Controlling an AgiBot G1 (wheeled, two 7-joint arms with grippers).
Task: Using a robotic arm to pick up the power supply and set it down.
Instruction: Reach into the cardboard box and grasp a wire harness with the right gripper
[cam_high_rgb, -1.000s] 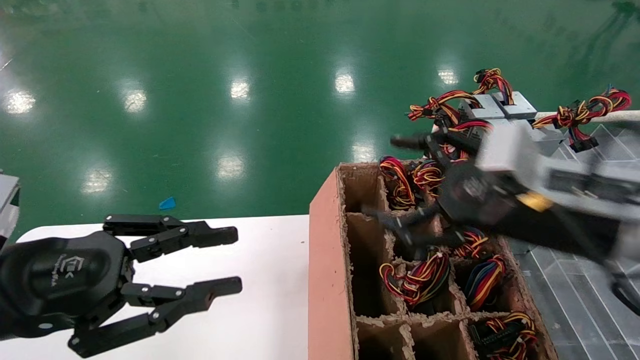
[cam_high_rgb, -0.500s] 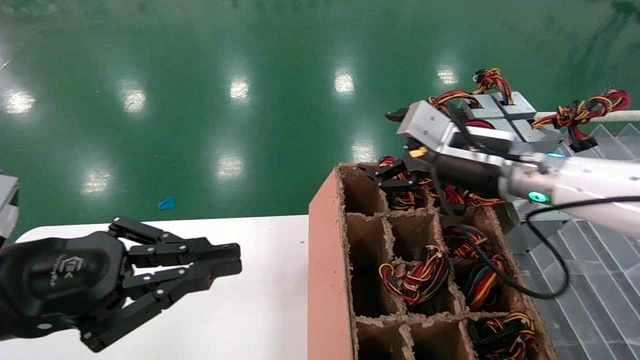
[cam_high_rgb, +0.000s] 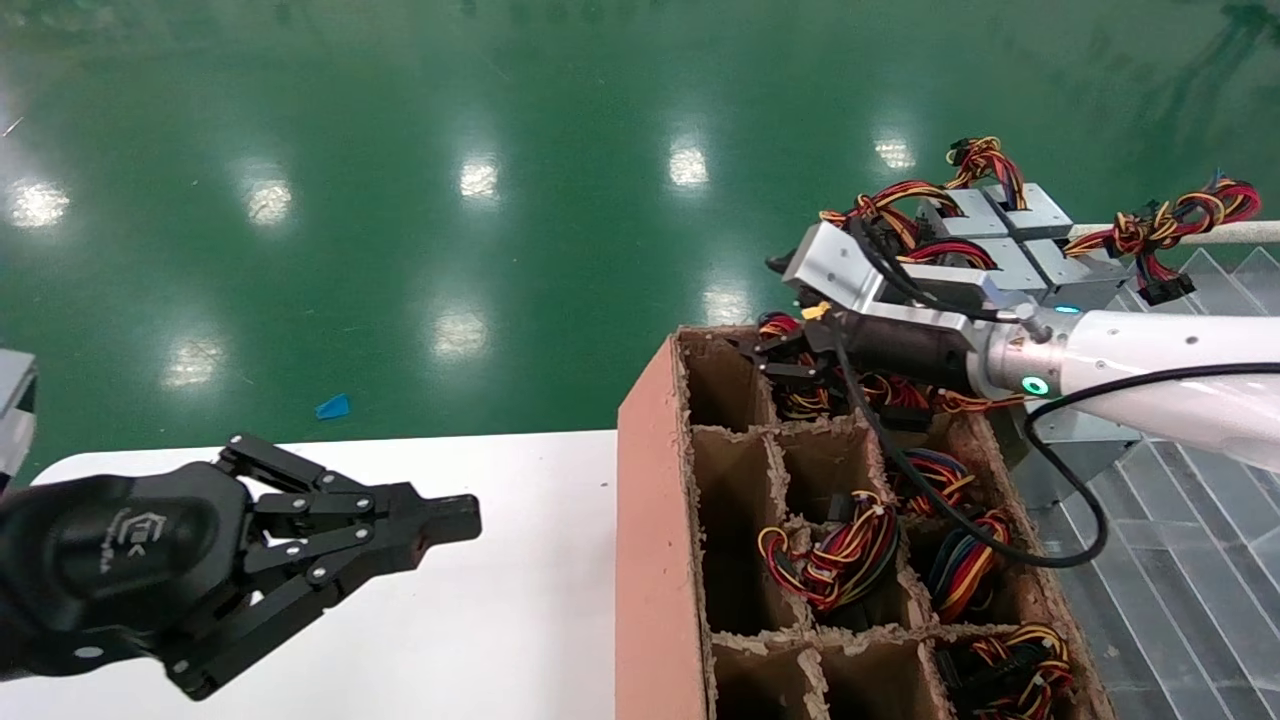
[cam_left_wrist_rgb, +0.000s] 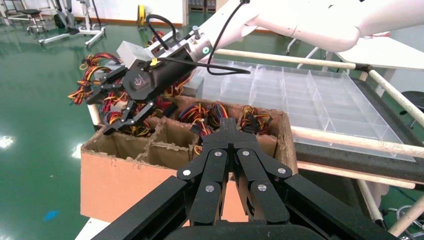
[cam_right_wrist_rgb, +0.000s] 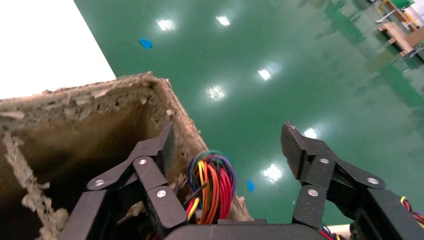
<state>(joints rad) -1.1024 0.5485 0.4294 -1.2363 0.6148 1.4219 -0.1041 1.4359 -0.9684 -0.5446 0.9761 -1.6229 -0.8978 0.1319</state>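
My right gripper, on the white forearm with the green ring, hangs open over the far end of the divided cardboard box. In the right wrist view its fingers stand wide apart around a wire bundle of red, orange and yellow strands with blue and purple loops, without touching it. That bundle rises from the far compartment; the power supply's metal body is hidden. My left gripper is shut and empty above the white table, left of the box.
Other compartments hold more wire bundles. Several silver-grey boxes with red and yellow wires lie beyond the carton. A clear divided tray is to the right. The white table is bounded on the right by the carton's wall.
The right arm swung from over the middle of the carton to its far end and settled over the far compartment. The left gripper went from open to shut.
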